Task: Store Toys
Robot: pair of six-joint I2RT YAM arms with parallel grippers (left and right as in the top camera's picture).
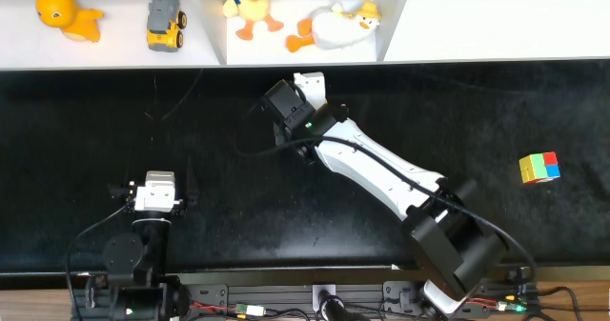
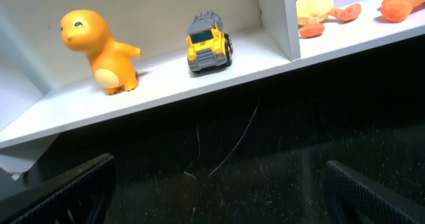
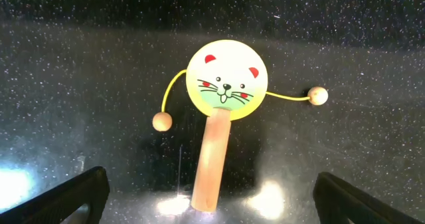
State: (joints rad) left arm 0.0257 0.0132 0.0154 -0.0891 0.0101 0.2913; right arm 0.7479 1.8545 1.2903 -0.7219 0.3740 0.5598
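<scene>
Done: four toys (image 1: pixel 164 21) on the shelf (image 1: pixel 477 26)
Left: cat rattle drum (image 3: pixel 226 84), colour cube (image 1: pixel 539 168) on counter (image 1: pixel 95 140)
Tools: right tool (image 1: pixel 303 90) gaping over drum, left tool (image 2: pixel 216 167) open, both empty

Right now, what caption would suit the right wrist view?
Right hand, open, hovers over a cat-faced rattle drum lying on the black table.

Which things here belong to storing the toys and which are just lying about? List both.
Job: rattle drum and colour cube on the black table; white shelf holding orange figure, yellow truck, duck plush, white bird plush.
Lying about: cables by the arms' bases.
</scene>
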